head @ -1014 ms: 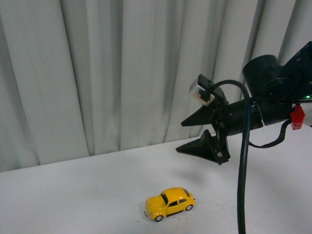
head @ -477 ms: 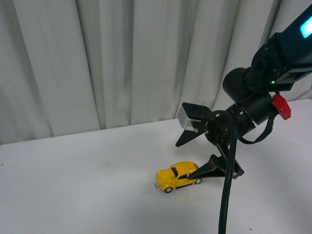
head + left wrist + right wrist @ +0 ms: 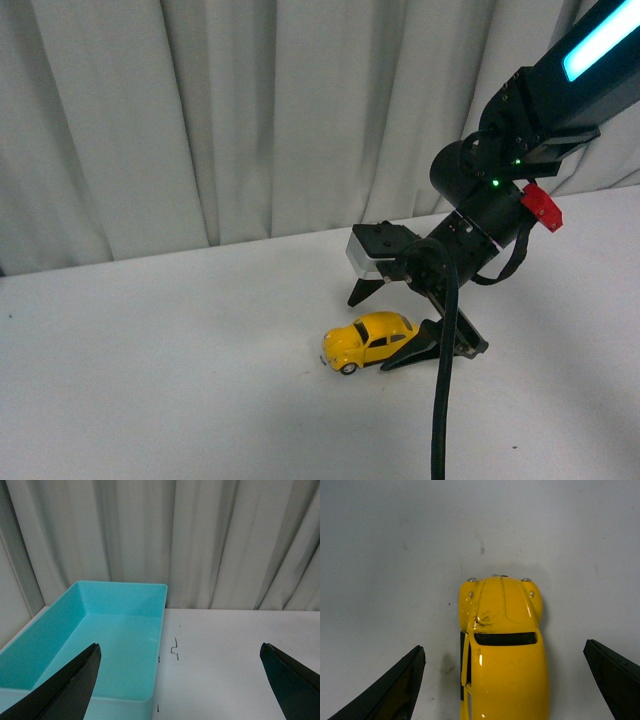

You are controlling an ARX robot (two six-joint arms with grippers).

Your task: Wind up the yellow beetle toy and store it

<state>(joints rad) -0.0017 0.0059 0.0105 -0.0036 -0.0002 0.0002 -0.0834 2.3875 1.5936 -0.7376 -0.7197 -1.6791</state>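
On the white desk (image 3: 150,380), near the middle of the front view, the yellow beetle toy (image 3: 362,338) stands on its wheels with its nose to the left. The right tool (image 3: 367,336) is spread wide astride it, one finger on each side, both clear of the car. The near finger hides the car's tail, and the right wrist view cuts the car off behind the windscreen. The left tool (image 3: 180,650), also spread wide and gripping nothing, hangs over the desk beside a teal bin (image 3: 125,587). The bin's bare floor shows and its near corner is cut off.
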